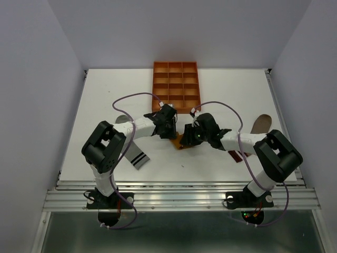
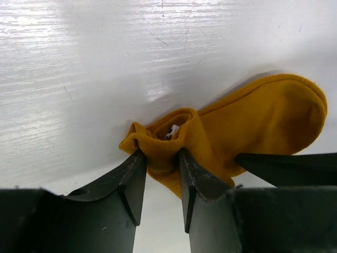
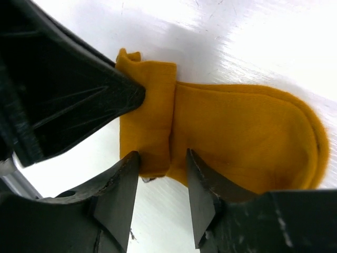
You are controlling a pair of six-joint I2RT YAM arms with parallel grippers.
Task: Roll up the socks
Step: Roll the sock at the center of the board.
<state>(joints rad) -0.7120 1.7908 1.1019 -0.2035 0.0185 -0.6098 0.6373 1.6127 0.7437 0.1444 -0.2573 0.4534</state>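
Spreading white and glossy between pale grey walls (image 1: 31,79), the table (image 1: 105,95) carries an orange compartmented tray (image 1: 175,87) at its far middle. The grey sock (image 1: 137,157) lies flat at the near left, partly under the left arm (image 1: 105,145). The taupe-brown sock (image 1: 260,124) lies at the right, its middle hidden by the right arm (image 1: 274,155). The mustard sock (image 2: 263,121) sits at the table's centre, just in front of the tray, and the two wrists cover most of it from above. Both arms reach inward with elbows bent outward, their heads nearly meeting. The left gripper (image 2: 160,158) is clamped narrow on the rolled cuff end of the mustard sock, with fabric bunched between its fingers. The right gripper (image 3: 162,158) stands astride the same roll from the other side, jaws partly apart and not squeezing the cloth, while the toe lies flat on the table
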